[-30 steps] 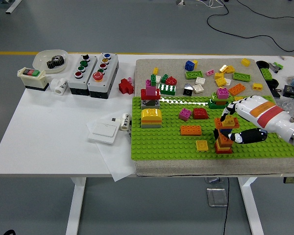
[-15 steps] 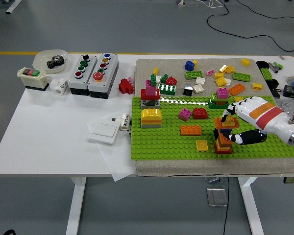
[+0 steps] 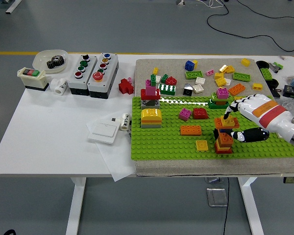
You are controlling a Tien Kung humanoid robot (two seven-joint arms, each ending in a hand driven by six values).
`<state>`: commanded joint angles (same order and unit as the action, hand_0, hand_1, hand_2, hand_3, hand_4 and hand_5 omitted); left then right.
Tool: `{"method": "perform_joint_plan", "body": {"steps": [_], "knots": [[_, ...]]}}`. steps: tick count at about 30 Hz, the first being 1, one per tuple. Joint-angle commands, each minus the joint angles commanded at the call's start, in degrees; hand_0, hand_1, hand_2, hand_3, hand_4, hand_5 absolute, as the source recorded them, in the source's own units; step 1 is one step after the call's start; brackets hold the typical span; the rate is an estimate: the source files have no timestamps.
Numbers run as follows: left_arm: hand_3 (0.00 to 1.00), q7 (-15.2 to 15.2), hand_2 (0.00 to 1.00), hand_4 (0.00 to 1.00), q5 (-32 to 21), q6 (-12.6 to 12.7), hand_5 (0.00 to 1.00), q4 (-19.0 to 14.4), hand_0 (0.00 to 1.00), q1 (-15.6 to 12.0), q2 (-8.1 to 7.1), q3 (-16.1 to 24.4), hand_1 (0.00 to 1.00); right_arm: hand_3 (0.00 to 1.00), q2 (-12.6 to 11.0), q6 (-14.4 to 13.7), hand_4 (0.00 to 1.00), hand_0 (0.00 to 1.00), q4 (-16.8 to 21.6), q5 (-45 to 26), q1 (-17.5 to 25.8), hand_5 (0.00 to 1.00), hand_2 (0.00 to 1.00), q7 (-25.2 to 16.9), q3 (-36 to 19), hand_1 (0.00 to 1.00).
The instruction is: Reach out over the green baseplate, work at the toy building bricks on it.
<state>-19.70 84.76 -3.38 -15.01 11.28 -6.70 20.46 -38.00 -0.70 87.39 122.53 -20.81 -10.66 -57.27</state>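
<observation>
While the right hand [image 3: 224, 128] has kept its place on the green baseplate [image 3: 157, 144], its wrist has drawn back slightly toward the right edge over the last second, and the thumb below has shifted a little. Its fingers [image 3: 215, 117] pinch the small brick stack [image 3: 223, 138], orange and yellow on a red base, which stands on the plate's right part near the front edge. Since the stack has not moved, I judge the hand is settling its grip or pressing, not lifting. The left arm is out of sight.
</observation>
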Motion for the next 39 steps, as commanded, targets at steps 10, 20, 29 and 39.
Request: {"method": "perform_joint_plan", "body": {"steps": [10,20,29,39], "knots": [[0.615,0.66,0.688,0.655,2.14,-0.47,0.732,-0.07,0.553,-0.19,0.07,0.26,0.630,0.560,0.26,-0.38,0.727,0.596,0.22,0.71,1.32,0.447,0.663,-0.35,-0.17,0.599],[0.616,0.90,0.687,0.656,2.71,-0.68,0.733,-0.14,0.553,-0.35,0.11,0.42,0.633,0.559,0.58,-1.00,0.729,0.597,0.27,1.34,2.38,0.447,0.664,-0.65,-0.16,0.597],[0.616,1.04,0.687,0.655,2.42,-0.59,0.734,-0.17,0.556,-0.21,0.05,0.19,0.635,0.559,0.57,-1.13,0.732,0.596,0.31,1.50,2.48,0.447,0.665,-0.75,-0.35,0.598],[0.616,1.05,0.687,0.655,2.18,-0.61,0.735,-0.17,0.557,-0.04,0.02,0.05,0.636,0.561,0.71,-1.29,0.735,0.597,0.30,1.22,2.13,0.446,0.667,-0.86,-0.37,0.598]]}}
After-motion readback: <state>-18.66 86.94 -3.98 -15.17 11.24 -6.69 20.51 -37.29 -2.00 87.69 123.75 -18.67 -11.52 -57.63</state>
